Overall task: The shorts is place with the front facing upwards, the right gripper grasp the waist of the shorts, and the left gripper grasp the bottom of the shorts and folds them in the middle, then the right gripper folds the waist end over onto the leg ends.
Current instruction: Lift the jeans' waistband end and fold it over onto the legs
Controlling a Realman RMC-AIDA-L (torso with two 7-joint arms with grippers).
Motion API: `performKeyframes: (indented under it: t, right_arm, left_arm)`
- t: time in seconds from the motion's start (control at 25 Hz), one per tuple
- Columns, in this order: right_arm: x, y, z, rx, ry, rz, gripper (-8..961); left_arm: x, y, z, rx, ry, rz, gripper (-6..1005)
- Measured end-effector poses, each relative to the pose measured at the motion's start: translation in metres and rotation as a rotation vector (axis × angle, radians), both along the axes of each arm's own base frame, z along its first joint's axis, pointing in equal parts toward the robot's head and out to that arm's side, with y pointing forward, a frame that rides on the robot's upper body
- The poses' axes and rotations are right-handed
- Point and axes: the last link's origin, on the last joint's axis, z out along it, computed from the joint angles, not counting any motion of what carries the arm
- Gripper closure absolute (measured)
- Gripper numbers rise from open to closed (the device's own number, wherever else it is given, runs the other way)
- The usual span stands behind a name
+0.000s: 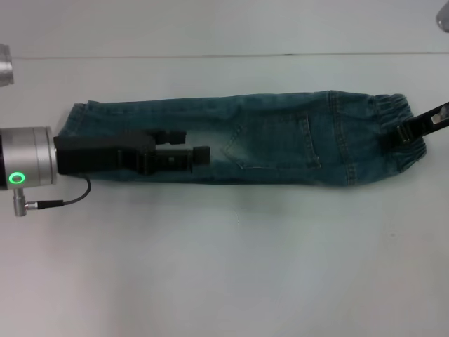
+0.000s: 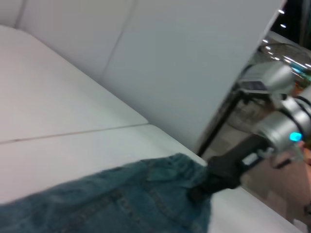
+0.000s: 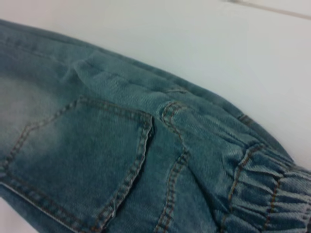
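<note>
The blue denim shorts (image 1: 280,140) lie folded lengthwise in a long strip across the table, a stitched pocket (image 1: 273,144) facing up. Their elastic waist (image 1: 389,116) is at the right and the leg ends (image 1: 81,116) at the left. My left gripper (image 1: 189,145) hovers over the left half of the strip, pointing right, open and holding nothing. My right gripper (image 1: 407,133) is at the waist end, shut on the waistband; the left wrist view shows the right gripper (image 2: 214,182) at the edge of the denim (image 2: 121,204). The right wrist view shows the pocket (image 3: 77,155) and the gathered waist (image 3: 262,194).
The white table (image 1: 224,267) has a seam (image 1: 210,56) running across behind the shorts. A cable (image 1: 63,200) hangs off my left wrist. The left wrist view shows a white wall panel (image 2: 184,58) and the table's edge beyond the waist.
</note>
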Motion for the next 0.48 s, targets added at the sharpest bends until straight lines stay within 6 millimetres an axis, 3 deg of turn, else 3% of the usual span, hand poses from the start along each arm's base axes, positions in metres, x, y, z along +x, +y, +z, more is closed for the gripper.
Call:
performKeyframes:
  t: [0.36,0.48]
  right_arm:
    - [-0.009,-0.009,0.036,-0.012,0.096,0.013,882]
    - [-0.012,-0.011,0.048,-0.029,0.111,0.009,882]
  left_arm:
    - [0.006,0.025,-0.022,0.235,0.006,0.043,206]
    - [0.010,0.037,-0.035,0.302,-0.002,0.060,434]
